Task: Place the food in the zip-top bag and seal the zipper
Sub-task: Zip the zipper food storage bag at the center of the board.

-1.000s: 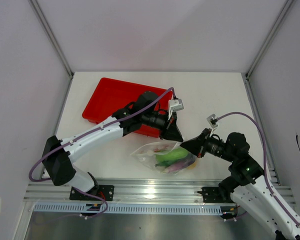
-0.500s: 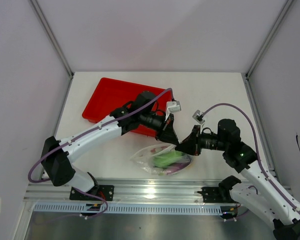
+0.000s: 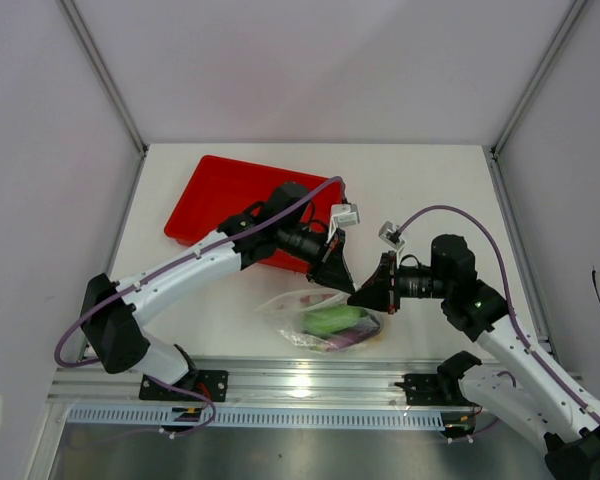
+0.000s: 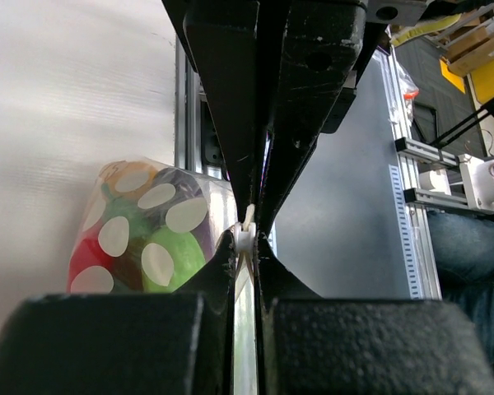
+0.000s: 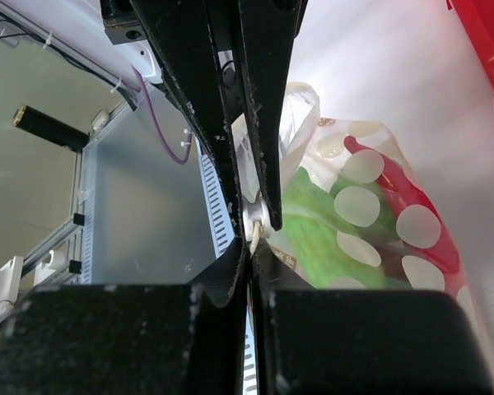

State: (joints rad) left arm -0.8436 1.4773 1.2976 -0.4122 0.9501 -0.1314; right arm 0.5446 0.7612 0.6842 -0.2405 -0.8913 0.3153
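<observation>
Held up over the white table, near its front edge and just in front of the red tray, is the zip-top bag. Its long side runs left to right across the table. The food is inside it, and green, purple, red and yellow bits show through the clear plastic. The zipper is on the far side of the bag, and its right end is held up high. The left gripper is squeezed tight on that thin strip. The right gripper is squeezed tight on it too, and the two sets of black tips meet nose to nose. Pale walls stand around the table on three sides. A silver metal rail runs along the front, where the arms are bolted on.
</observation>
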